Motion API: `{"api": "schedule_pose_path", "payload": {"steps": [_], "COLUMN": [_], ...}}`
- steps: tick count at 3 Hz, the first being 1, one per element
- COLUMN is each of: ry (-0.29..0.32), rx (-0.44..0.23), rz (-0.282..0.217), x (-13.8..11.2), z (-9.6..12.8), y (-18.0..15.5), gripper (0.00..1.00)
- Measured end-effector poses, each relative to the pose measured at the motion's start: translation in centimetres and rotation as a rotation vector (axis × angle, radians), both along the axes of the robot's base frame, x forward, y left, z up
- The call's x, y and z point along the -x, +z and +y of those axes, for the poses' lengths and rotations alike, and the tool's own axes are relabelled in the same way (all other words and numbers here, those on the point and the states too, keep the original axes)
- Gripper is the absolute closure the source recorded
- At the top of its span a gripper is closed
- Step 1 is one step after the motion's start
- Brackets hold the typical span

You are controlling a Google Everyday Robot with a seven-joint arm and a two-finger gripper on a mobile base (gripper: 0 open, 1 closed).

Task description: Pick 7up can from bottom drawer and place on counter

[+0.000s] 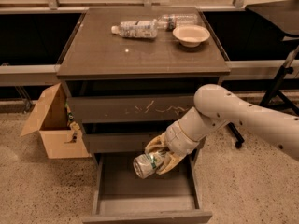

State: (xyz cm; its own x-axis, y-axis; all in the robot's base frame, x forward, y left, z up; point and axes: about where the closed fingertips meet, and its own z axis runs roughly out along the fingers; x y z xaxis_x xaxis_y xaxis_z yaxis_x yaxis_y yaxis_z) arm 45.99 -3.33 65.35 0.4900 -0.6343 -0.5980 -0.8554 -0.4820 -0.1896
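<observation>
While closed tight on the body of the 7up can (145,165), grips it tilted on its side, both jaws of the gripper (161,159) pressed against its wall. Hangs just above the bottom drawer (140,192), toward its back, clear of the grey inside; probably held so for carrying upward. Reaches in from the right of that drawer on a pale arm (233,113). Must likely rise past the scratched drawer (135,108) higher up the same cabinet. Well above the bottom drawer, the counter (140,55), bare at its front half; farther back, two water bottles (135,29) lying down and a bowl (191,34). Left of the bottom drawer, an open cardboard box (51,125) on speckled floor (37,190).
</observation>
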Motion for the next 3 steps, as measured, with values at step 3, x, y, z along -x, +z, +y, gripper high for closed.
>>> {"api": "schedule_pose_path", "payload": {"steps": [3], "ry": [0.032], "rx": [0.039], "rz": [-0.082], "x": [0.3], "z": [0.4], "y": [7.7], "gripper": [1.0]}}
